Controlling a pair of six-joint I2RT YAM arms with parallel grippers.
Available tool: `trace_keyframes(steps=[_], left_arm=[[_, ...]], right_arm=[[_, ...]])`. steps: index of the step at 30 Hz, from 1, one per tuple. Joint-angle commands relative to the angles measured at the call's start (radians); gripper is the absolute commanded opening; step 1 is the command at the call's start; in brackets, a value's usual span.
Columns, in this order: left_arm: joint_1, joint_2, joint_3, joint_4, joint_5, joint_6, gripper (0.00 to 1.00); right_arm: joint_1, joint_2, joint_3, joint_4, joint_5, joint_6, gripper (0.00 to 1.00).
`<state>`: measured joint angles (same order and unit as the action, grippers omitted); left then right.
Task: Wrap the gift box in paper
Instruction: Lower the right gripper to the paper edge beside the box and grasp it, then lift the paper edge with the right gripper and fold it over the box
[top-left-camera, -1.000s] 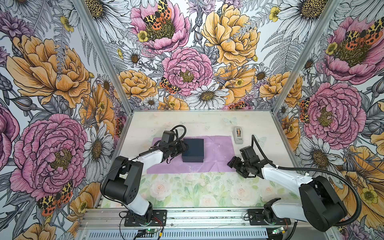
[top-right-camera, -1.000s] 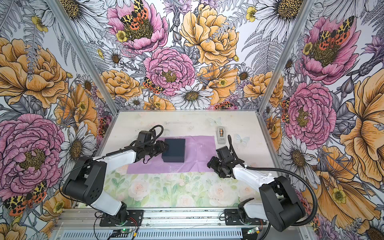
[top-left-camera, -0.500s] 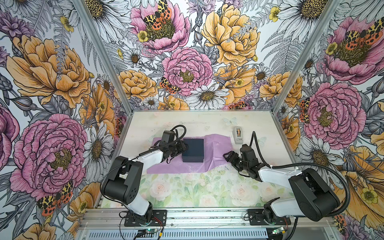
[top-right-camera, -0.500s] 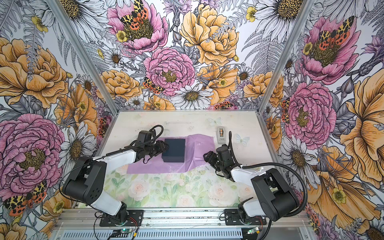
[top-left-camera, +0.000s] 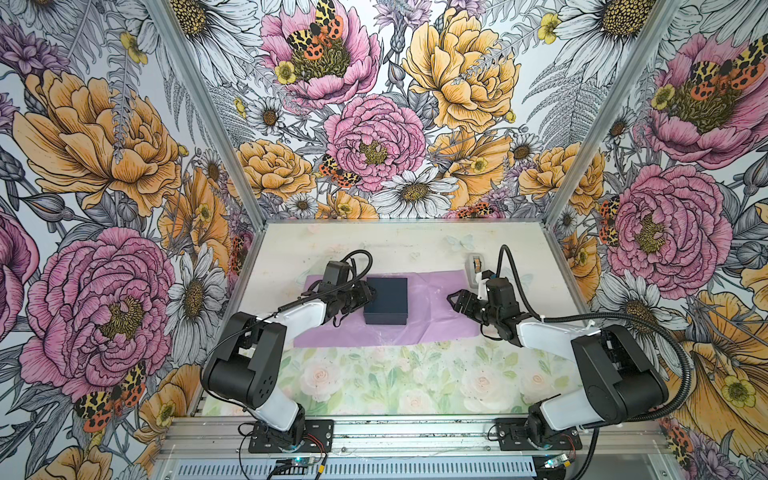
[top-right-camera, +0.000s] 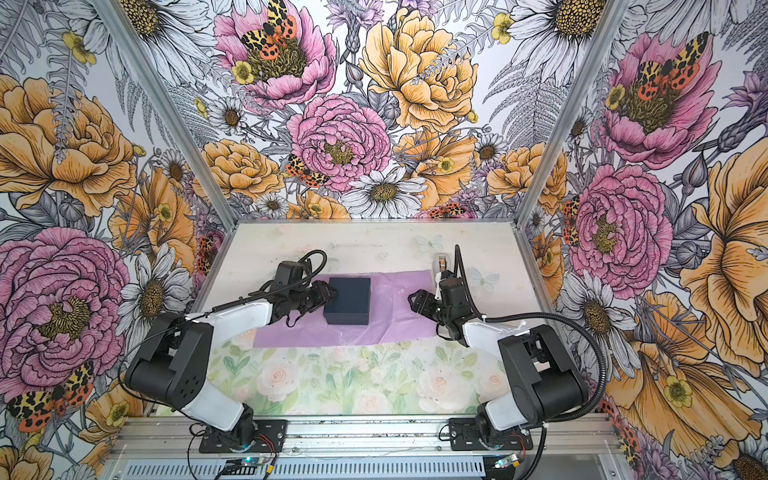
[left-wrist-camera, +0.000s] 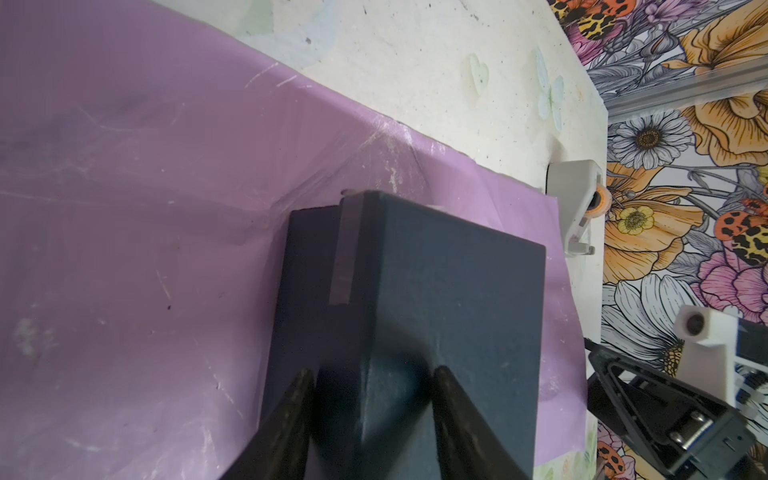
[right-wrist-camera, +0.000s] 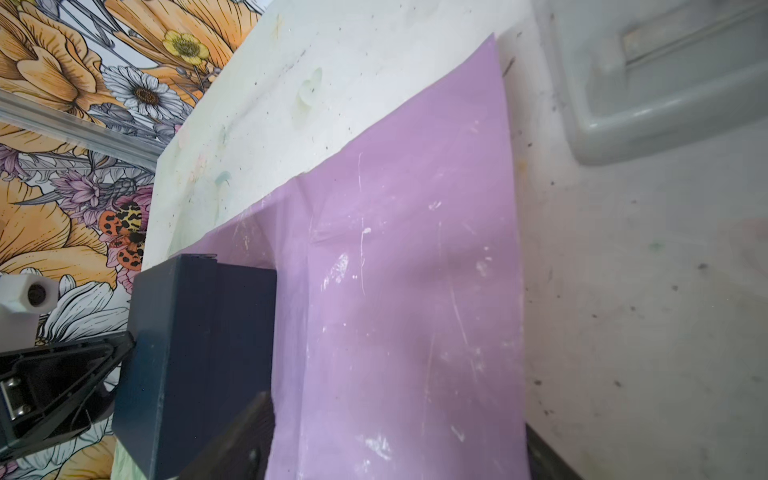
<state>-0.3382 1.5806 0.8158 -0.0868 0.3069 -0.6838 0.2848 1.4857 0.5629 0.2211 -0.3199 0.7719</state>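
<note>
while left claw (left-wrist-camera: 370, 376) straddles the gift box (top-left-camera: 386, 296) – grip unclear – right claw (top-left-camera: 455, 301) gapes over the paper (top-left-camera: 426, 330)

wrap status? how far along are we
Done: gift box sits on the spread paper. In hand: left gripper straddles the box's left edge, grip unclear; right gripper open, empty, over the paper's right part. Left: every fold; no box face is covered yet.

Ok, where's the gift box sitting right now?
In both top views the gift box rests near the middle of the paper, with the left gripper at its left edge.
</note>
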Motion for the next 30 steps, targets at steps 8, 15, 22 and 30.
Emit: trace_keyframes(steps=[8,15,22,30], left_arm=[[-0.001,0.037,0.003,-0.049,-0.046,0.004,0.46],[-0.007,0.039,0.005,-0.047,-0.048,0.001,0.46],[-0.031,0.043,0.006,-0.038,-0.048,-0.016,0.46],[-0.105,0.075,0.026,0.004,-0.061,-0.064,0.45]], right_arm=[[-0.04,-0.137,0.006,-0.184,-0.14,-0.062,0.55],[-0.069,-0.199,0.001,-0.215,-0.155,-0.048,0.41],[-0.062,-0.248,0.038,-0.202,-0.145,-0.046,0.17],[0.014,-0.26,0.148,-0.257,-0.143,-0.119,0.0]])
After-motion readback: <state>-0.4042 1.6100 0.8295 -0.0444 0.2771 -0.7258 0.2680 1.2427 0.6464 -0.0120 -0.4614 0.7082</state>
